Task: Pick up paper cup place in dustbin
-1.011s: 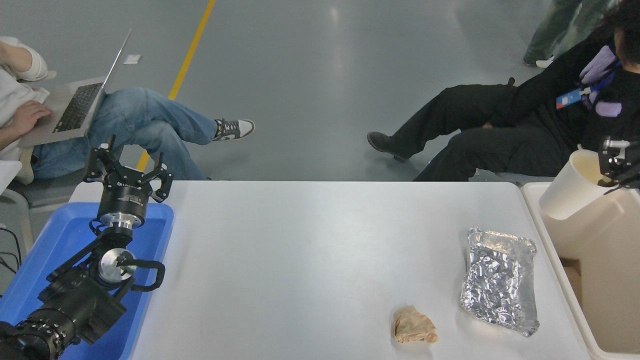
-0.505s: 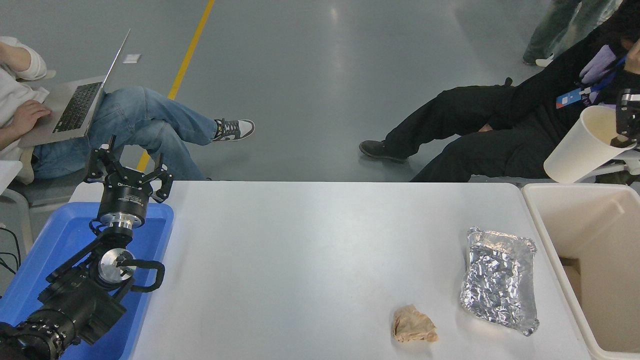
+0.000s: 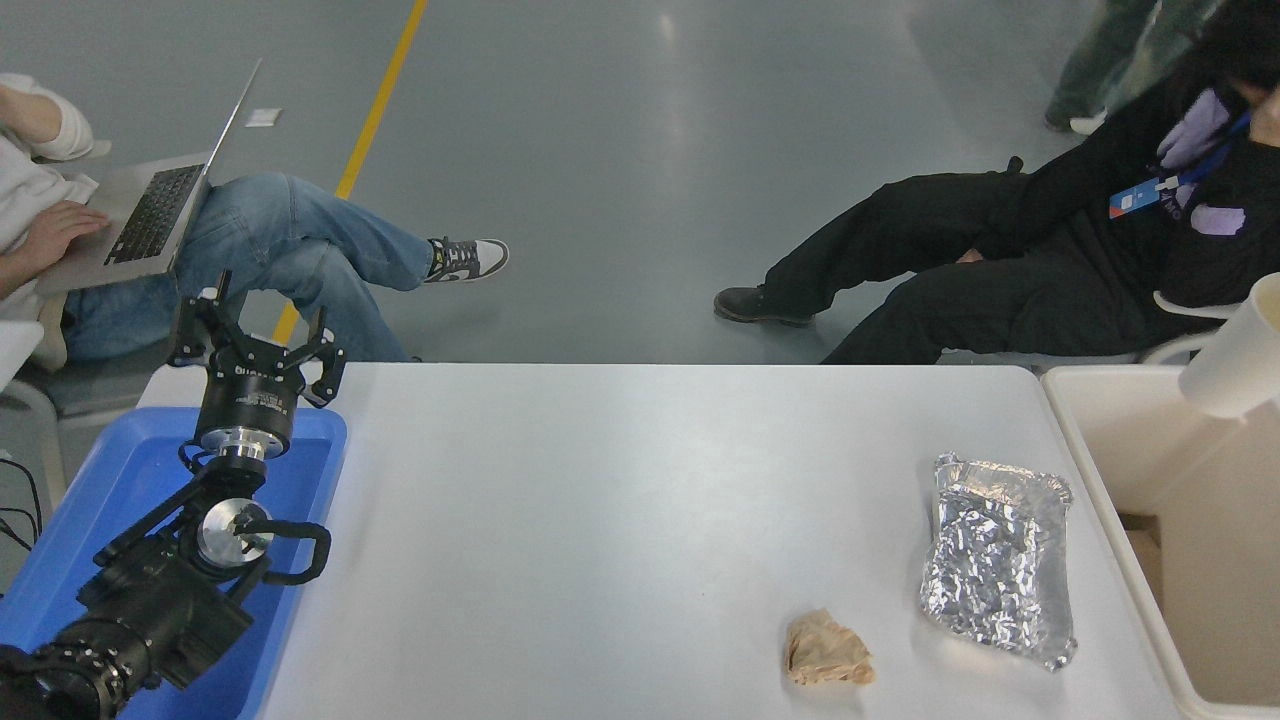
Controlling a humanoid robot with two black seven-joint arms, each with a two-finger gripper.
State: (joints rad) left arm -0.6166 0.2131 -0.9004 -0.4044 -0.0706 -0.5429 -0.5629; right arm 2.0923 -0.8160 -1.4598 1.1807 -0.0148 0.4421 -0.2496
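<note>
The paper cup (image 3: 1238, 365) now hangs tilted at the picture's right edge, above the far end of the dustbin (image 3: 1090, 470); it has slid further right than half a second ago, and its mouth is cut off by the frame. The right claw that carried it has left the view, so its grip cannot be told. The left gripper (image 3: 255, 335) stays parked over the blue tray (image 3: 110, 470) with its fingers spread wide, and the foil tray (image 3: 1000, 558) and brown paper wad (image 3: 826, 650) lie unmoved on the table (image 3: 600, 520).
</note>
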